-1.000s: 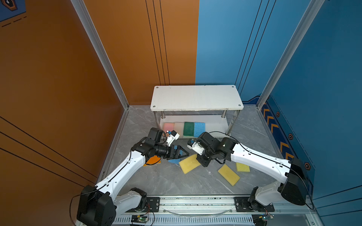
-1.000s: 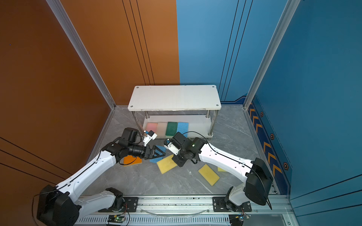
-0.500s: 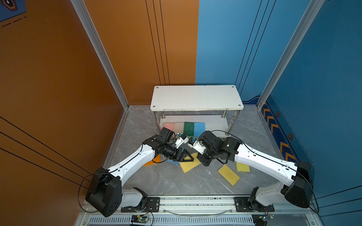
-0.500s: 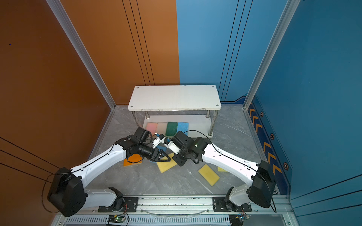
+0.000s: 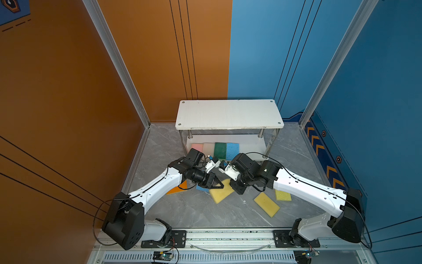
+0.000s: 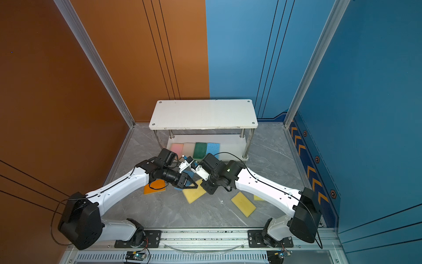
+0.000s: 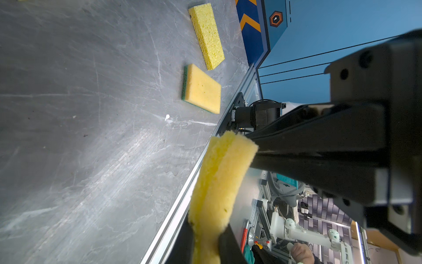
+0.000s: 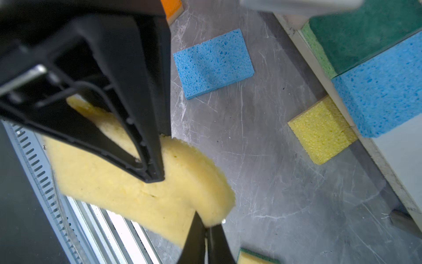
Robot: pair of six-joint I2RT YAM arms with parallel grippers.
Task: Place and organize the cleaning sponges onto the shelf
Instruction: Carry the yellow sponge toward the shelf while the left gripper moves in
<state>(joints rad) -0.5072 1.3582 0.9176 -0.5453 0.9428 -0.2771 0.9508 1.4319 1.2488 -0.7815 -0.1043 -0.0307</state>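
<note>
A yellow sponge [image 5: 220,193] [image 6: 194,194] hangs well above the floor in the middle, pinched at both ends. My left gripper [image 5: 218,184] [image 7: 206,246] is shut on one end of it [image 7: 219,182]. My right gripper [image 5: 237,189] [image 8: 206,228] stands nearly shut, its tips pinching a corner of the same sponge [image 8: 137,189]. The shelf [image 5: 228,114] stands at the back. Its lower board holds pink [image 5: 196,146], off-white [image 5: 208,147], dark green [image 5: 220,150] and blue [image 5: 232,150] sponges in a row. Its top board is bare.
On the floor lie an orange sponge [image 5: 175,188], a blue sponge [image 8: 213,64], a green-backed yellow sponge [image 5: 266,204] and a yellow sponge [image 5: 282,195]. Another yellow sponge [image 8: 322,130] lies against the shelf's lower board. The metal rail [image 5: 228,235] runs along the front.
My left arm has reached right to the middle, and its gripper has gone from wide open to shut on the yellow sponge. The right gripper has stayed on the sponge.
</note>
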